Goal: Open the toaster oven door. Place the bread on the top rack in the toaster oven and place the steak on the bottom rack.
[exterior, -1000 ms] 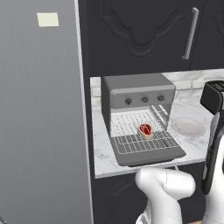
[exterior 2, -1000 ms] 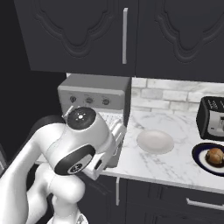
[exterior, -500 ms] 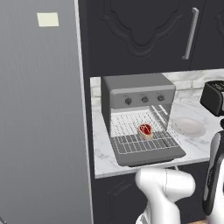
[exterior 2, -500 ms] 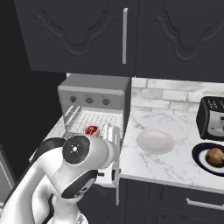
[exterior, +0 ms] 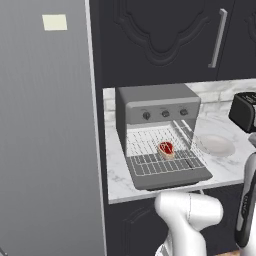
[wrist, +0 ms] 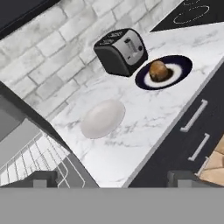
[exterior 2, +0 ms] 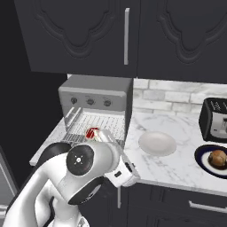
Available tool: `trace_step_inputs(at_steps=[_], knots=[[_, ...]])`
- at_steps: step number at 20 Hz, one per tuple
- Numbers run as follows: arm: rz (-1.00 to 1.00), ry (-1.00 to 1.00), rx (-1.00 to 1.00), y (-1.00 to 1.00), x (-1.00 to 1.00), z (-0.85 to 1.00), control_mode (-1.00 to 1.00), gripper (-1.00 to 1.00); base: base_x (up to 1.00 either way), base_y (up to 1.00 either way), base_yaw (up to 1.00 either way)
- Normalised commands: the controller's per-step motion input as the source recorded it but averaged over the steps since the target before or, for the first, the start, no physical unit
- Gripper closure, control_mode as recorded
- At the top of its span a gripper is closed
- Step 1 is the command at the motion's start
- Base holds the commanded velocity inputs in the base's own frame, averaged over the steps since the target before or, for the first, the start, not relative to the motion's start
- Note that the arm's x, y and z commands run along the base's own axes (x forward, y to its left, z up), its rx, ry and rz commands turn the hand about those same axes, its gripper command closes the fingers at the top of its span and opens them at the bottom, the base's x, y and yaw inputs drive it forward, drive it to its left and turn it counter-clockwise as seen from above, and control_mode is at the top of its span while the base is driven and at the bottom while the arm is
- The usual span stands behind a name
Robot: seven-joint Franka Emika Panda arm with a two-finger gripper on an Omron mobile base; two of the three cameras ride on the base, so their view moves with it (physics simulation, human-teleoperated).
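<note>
A: The arm has swung lower; steak (exterior: pixel 166 148) stays on the bottom rack (exterior: pixel 160 162).
B: Gripper (wrist: pixel 112 178) apart, empty. Bread (exterior 2: pixel 218 158) sits well away on its plate (exterior 2: pixel 201 156); reaching could clip the toaster (exterior 2: pixel 214 119).

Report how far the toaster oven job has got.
Done: the toaster oven door is down and the steak lies on the pulled-out bottom rack. In hand: nothing; the gripper has empty, spread fingers above the counter. Left: the bread sits on its dark plate by the black toaster, not yet on the top rack.
</note>
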Motion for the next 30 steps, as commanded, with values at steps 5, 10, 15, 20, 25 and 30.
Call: trace_step_inputs(at_steps=[5,10,15,20,25,30], knots=[[0.26,0.29,-0.70,0.00,0.00,0.00,-1.00,-1.00,0.00,0.00,0.00],[0.04,0.48,-0.65,0.01,0.03,0.00,-1.00,-1.00,0.00,0.00,0.00],[0.03,0.43,-0.18,-0.17,0.17,0.00,-1.00,-1.00,0.00,0.00,0.00],[0.00,0.04,0.04,-0.32,0.01,0.00,-1.00,-1.00,0.00,0.00,0.00],[0.00,-0.01,0.10,-0.54,0.18,-0.13,-1.00,-1.00,0.00,0.00,0.00],[0.00,0.00,0.15,-0.49,0.00,-0.02,-1.00,-1.00,0.00,0.00,0.00]])
